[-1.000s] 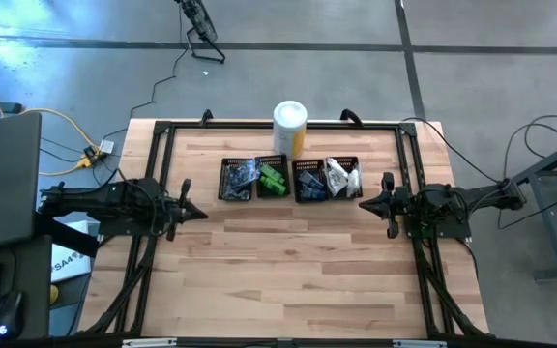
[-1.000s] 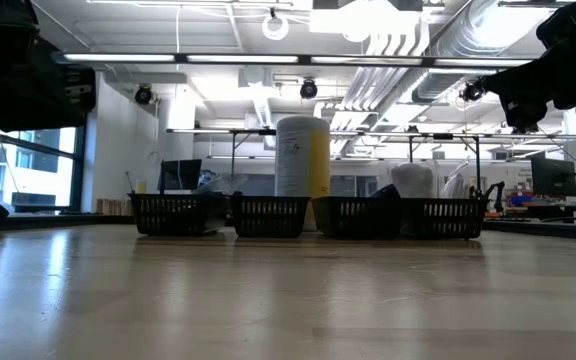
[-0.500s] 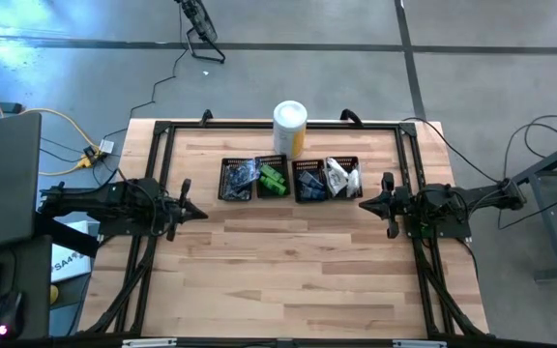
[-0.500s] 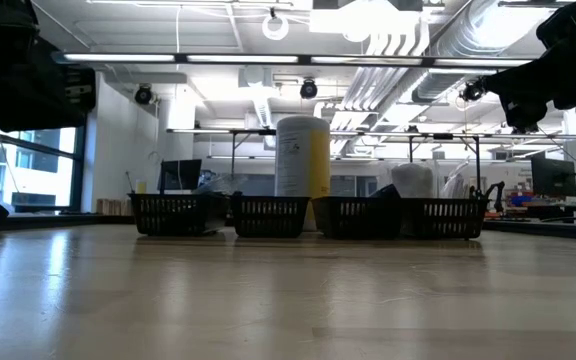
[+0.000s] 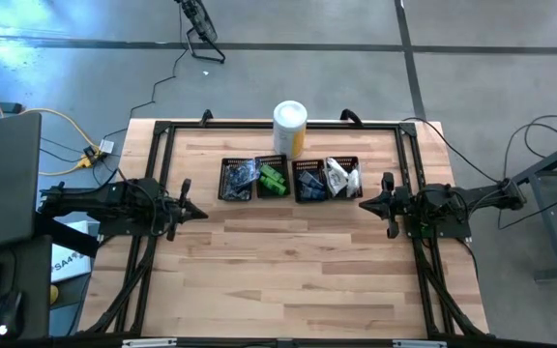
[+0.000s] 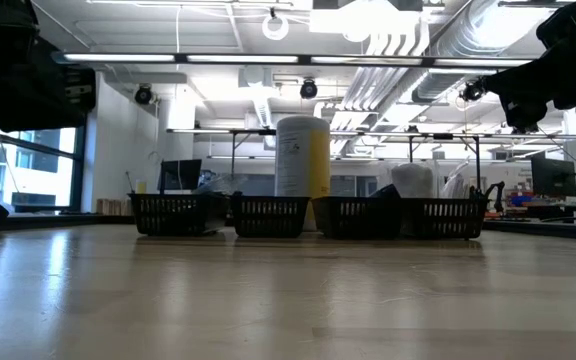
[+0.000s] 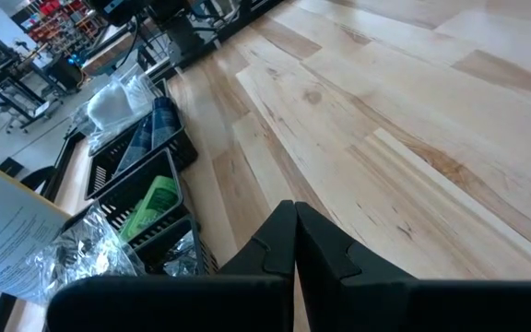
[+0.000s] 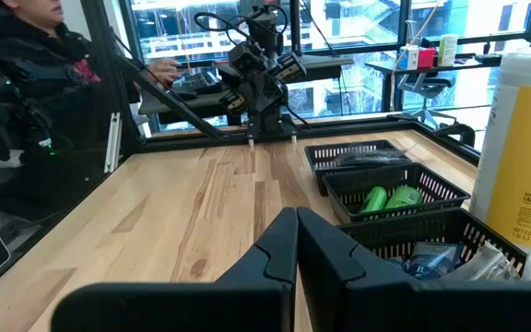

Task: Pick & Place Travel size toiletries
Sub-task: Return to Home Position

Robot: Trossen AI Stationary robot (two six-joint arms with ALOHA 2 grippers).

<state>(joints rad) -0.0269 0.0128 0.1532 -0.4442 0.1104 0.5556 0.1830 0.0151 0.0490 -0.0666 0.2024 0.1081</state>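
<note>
High view first, from the near edge of the worktop (image 5: 288,290) outward. About halfway to the far edge the two arms reach in from the sides. The left end effector (image 5: 199,214) hangs just inside the left edge, and the right end effector (image 5: 363,204) hangs just inside the right edge. Each points toward the middle. In the left wrist view we see the left end effector's two dark fingers (image 7: 275,254) pressed flat against each other, clenched and grasping no item. The right wrist view shows the right end effector's fingers (image 8: 279,254) clenched in the same way.

A little farther on, four black mesh bins stand side by side in a row parallel to the far edge, and all the toiletries we can see lie inside them:
- The leftmost bin (image 6: 173,214) holds black bagged bundles (image 5: 240,179).
- The second bin (image 6: 270,215) holds bright green packets (image 5: 275,181).
- The third bin (image 6: 353,216) holds dark blue tubes (image 5: 308,181).
- The rightmost bin (image 6: 444,216) holds clear and white sachets (image 5: 339,177), which the low view shows heaped above its rim.

The left end effector is near the leftmost bin's near corner but apart from it, clear of the bundles. The right end effector is just beside the rightmost bin's near corner, not touching it or the sachets.

Farthest from us, a white-and-yellow canister (image 5: 290,126) stands upright at the far edge, behind the second and third bins. In the low view it rises well above the row.
</note>
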